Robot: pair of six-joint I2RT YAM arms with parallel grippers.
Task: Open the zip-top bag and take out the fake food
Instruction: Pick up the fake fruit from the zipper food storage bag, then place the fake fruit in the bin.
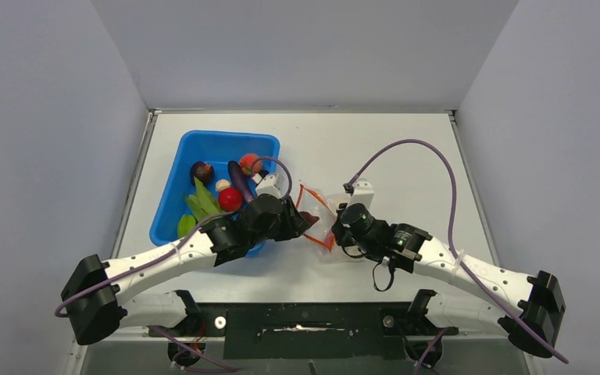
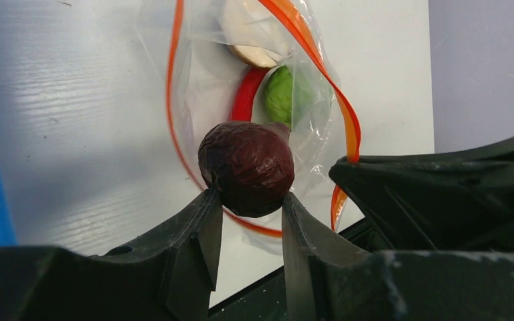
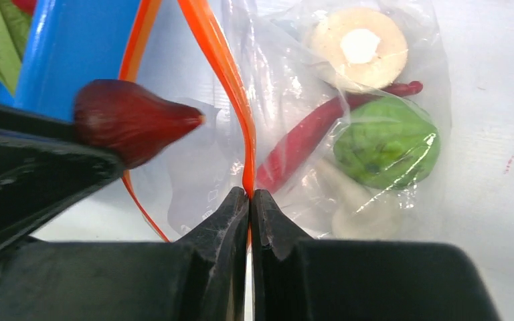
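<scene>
The clear zip-top bag [image 1: 315,215] lies between the arms with its orange-red zipper [image 3: 219,60] spread open. My right gripper [image 3: 249,194] is shut on one side of the zipper strip. My left gripper [image 2: 251,197] is shut on a dark brownish-red wrinkled fruit [image 2: 246,167], held at the bag's mouth above the table; it also shows in the right wrist view [image 3: 130,120]. Inside the bag are a white mushroom [image 3: 359,47], a red chili [image 3: 308,137], a green bumpy ball [image 3: 385,142] and a pale piece [image 3: 365,214].
A blue bin [image 1: 173,207] stands left of the bag and holds a red fruit [image 1: 230,199], a purple eggplant [image 1: 241,181], a dark round piece [image 1: 201,172], green pods [image 1: 200,205] and a peach [image 1: 249,164]. The white table [image 1: 406,133] runs to walls at back and sides.
</scene>
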